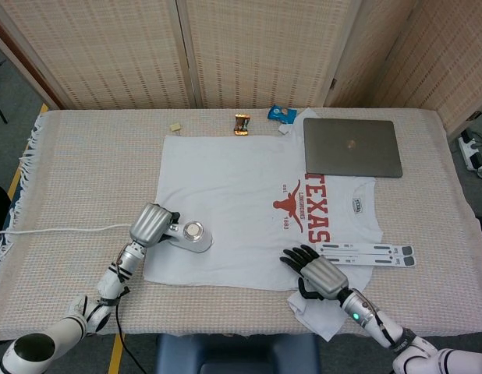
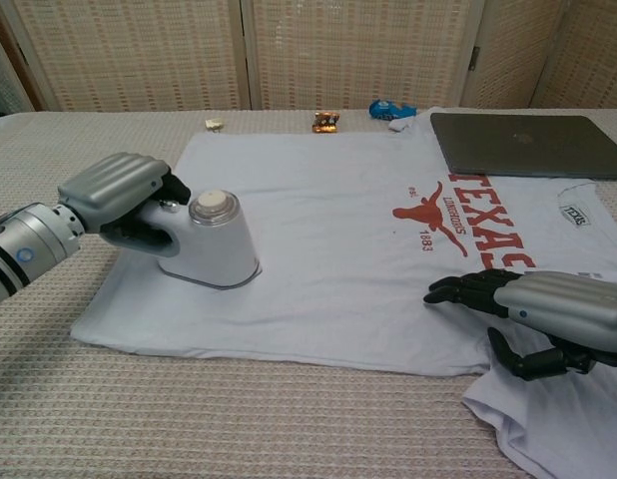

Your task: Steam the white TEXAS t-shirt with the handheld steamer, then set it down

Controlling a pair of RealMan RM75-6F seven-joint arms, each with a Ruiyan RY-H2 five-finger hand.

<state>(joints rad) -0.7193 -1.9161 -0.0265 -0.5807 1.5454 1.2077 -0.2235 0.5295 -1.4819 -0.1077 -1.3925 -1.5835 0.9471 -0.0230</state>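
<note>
The white TEXAS t-shirt (image 1: 241,210) (image 2: 338,230) lies spread flat on the table, its red print toward the right. My left hand (image 1: 150,224) (image 2: 119,195) grips the handle of the white handheld steamer (image 1: 190,235) (image 2: 211,244), whose base rests on the shirt's near-left part. My right hand (image 1: 317,273) (image 2: 548,309) lies on the shirt's near-right corner, fingers stretched out flat on the cloth and holding nothing.
A grey laptop (image 1: 352,146) (image 2: 533,145) lies shut on the shirt's far right. A white folded stand (image 1: 366,253) sits right of the right hand. Small snack packets (image 1: 242,125) (image 1: 282,114) lie at the far edge. The steamer's white cord (image 1: 62,230) trails left.
</note>
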